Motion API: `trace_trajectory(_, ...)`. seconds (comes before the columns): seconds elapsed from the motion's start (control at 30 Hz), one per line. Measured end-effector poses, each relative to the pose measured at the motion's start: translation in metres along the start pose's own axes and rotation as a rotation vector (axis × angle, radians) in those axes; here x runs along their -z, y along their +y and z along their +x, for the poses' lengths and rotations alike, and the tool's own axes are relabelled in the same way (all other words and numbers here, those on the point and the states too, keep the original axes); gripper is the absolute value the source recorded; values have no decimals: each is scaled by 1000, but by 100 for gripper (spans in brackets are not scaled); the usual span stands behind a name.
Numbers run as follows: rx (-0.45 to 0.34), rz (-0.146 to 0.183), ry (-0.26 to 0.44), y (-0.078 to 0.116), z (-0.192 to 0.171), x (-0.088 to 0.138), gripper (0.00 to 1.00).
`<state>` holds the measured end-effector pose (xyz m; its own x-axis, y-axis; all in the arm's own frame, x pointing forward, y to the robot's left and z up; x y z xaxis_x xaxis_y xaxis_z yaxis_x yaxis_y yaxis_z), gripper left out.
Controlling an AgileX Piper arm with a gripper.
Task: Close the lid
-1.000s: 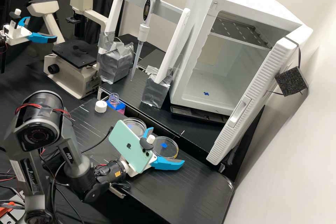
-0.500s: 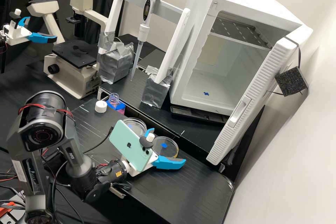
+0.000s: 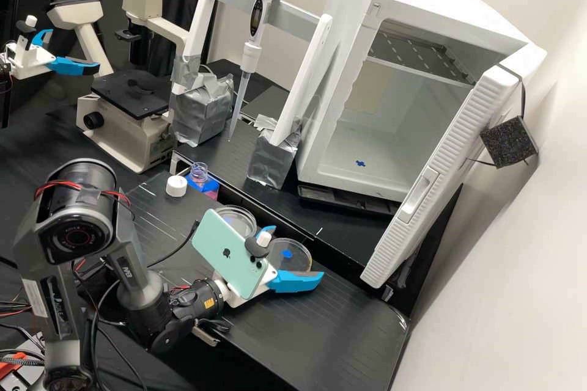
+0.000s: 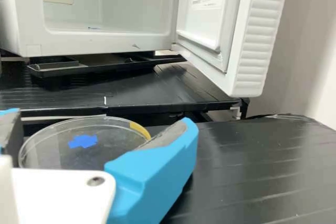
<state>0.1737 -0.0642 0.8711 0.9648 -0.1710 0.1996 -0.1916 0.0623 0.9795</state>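
The tool (image 3: pixel 299 252) has narrowed around the blue-marked dish (image 3: pixel 299 261), fingers now closed, so it seems to be gripping what is probably the lid.

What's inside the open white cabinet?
The cabinet has a slotted metal shelf high up and a blue mark on its floor. In the high view, the open door hides part of the interior's right side.
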Motion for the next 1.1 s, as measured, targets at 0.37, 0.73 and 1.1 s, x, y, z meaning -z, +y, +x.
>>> trace_trajectory(0.37, 2, 0, 1, 0, 1, 0, 0)
trace_trajectory(0.73, 11, 0, 3, 0, 0, -1, 0)
trace_trajectory(1.1, 4, 96, -10, 13, -21, 2, 0)
